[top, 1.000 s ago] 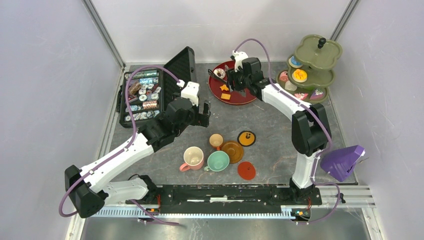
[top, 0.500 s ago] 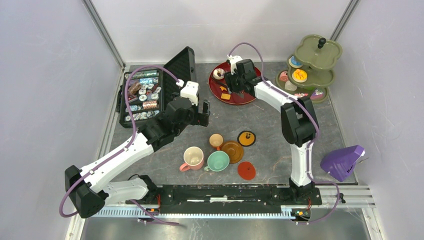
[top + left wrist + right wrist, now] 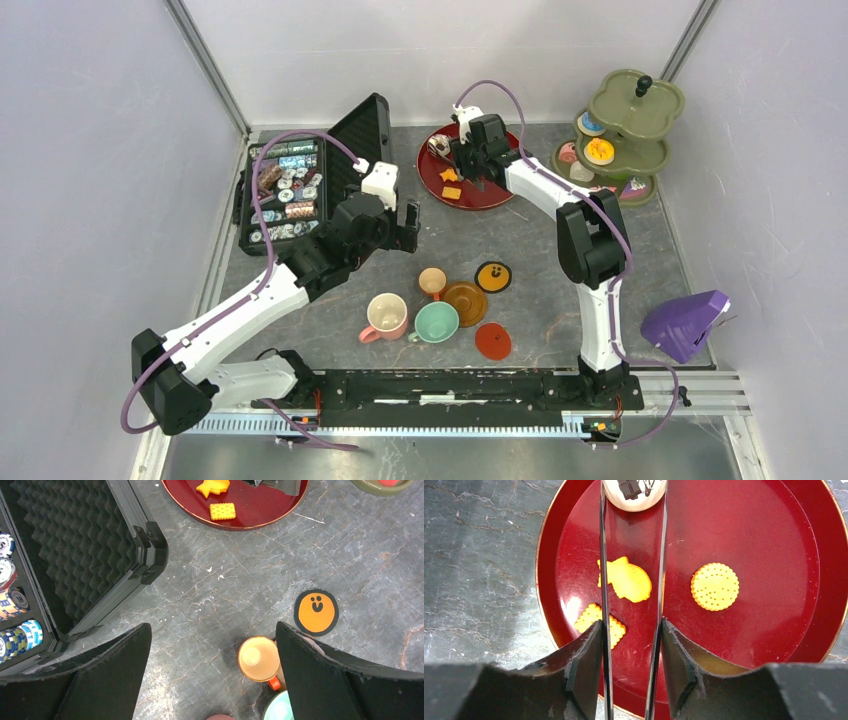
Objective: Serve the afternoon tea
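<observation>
Nearby, our left gripper [image 3: 212, 630] is hanging wide open and empty above the small orange cup [image 3: 259, 658]. Further out, our right gripper [image 3: 631, 625] is squeezing the tongs [image 3: 602, 555] tighter than a second ago, having slid leftward over the red plate [image 3: 774, 580]. Their blades are now flanking the white iced pastry [image 3: 634, 492], so we are judging that a pick-up is starting. We are finding no legible writing anywhere.

glossy red plate [image 3: 769, 525], matt round biscuit [image 3: 715, 586]
</observation>
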`<control>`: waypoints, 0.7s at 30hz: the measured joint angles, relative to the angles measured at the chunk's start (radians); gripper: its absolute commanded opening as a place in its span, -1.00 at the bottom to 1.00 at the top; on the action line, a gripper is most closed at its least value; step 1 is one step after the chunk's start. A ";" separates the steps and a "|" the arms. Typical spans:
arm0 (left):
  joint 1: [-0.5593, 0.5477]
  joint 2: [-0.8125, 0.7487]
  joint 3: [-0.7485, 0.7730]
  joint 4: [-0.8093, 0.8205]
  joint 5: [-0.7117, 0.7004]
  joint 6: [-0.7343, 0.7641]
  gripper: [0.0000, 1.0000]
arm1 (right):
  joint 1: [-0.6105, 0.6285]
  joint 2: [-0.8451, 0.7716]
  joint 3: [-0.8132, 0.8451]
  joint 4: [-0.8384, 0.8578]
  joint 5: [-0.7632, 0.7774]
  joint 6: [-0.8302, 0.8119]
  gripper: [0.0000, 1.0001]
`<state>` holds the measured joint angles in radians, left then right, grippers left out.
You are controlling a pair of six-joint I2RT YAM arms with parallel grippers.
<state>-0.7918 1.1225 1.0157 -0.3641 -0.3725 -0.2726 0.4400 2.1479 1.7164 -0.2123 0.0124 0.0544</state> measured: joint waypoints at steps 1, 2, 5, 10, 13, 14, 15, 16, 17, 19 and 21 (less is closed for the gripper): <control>0.000 0.001 0.000 0.000 0.002 0.000 1.00 | 0.000 0.000 0.000 0.000 0.002 0.000 -0.17; 0.000 0.002 0.000 0.000 0.005 0.000 1.00 | 0.000 0.000 0.000 0.000 0.006 0.000 -0.22; 0.000 0.003 0.000 0.000 0.008 0.000 1.00 | 0.000 -0.002 -0.007 0.008 0.016 -0.002 -0.35; 0.001 0.003 0.000 0.000 0.010 0.000 1.00 | 0.000 -0.058 -0.098 0.034 0.037 -0.008 -0.46; 0.001 0.003 0.000 0.000 0.013 0.000 1.00 | 0.000 -0.143 -0.193 0.043 0.056 -0.012 -0.49; 0.001 0.003 0.000 0.000 0.014 0.000 1.00 | 0.000 -0.180 -0.232 0.046 0.061 -0.014 -0.49; 0.001 0.003 0.000 0.000 0.016 0.000 1.00 | 0.000 -0.227 -0.277 0.048 0.066 -0.015 -0.50; 0.001 0.003 0.000 0.000 0.016 0.000 1.00 | 0.000 -0.269 -0.316 0.047 0.069 -0.017 -0.51; 0.001 0.003 0.000 0.000 0.016 0.000 1.00 | 0.000 -0.321 -0.361 0.049 0.069 -0.018 -0.51; 0.001 0.003 0.000 0.000 0.017 0.000 1.00 | 0.000 -0.426 -0.443 0.043 0.078 -0.023 -0.51; 0.001 0.003 0.000 0.000 0.018 0.000 1.00 | 0.000 -0.546 -0.530 0.034 0.100 -0.033 -0.51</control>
<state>-0.7910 1.1252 1.0157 -0.3645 -0.3550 -0.2726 0.4400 1.6016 1.1862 -0.1780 0.1127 0.0212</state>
